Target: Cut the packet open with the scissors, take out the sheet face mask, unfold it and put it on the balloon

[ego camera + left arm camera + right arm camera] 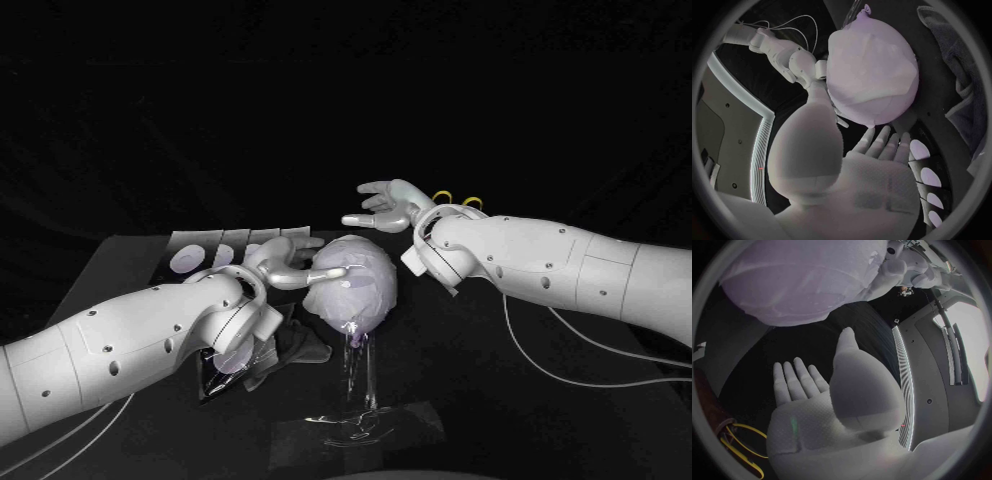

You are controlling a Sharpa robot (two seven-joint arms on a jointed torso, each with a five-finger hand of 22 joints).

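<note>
Two silver many-fingered hands, one on either side of a pale lilac rubber balloon (372,302), neither holding anything.

Left hand (281,262), to the left of the balloon: open, palm flat, fingers straight and side by side, tips reaching toward the balloon's flank. Touching it or just short of it, cannot tell.

Right hand (387,208), behind the balloon and a little to its right: also open, fingers spread, palm turned toward the balloon and clearly apart from it.

Thin white sheet face mask (346,270): draped over the top and front of the balloon, clinging to its curve, one edge running across the lilac skin in the right wrist view.

Knotted end of the balloon pointing down, seated on a clear plastic stick (361,375). Directly under the balloon, a clear flat base (358,428) standing on the black table (562,400).

Yellow loop handles of a pair of scissors (459,198): behind and to the right of the balloon, just past the right wrist, blades hidden by that arm.

Row of white cards with lilac ovals (216,248): left of the balloon, beyond the left hand.

Dark crumpled cloth (296,345): below and left of the balloon, beside the stick, partly under the left forearm.
</note>
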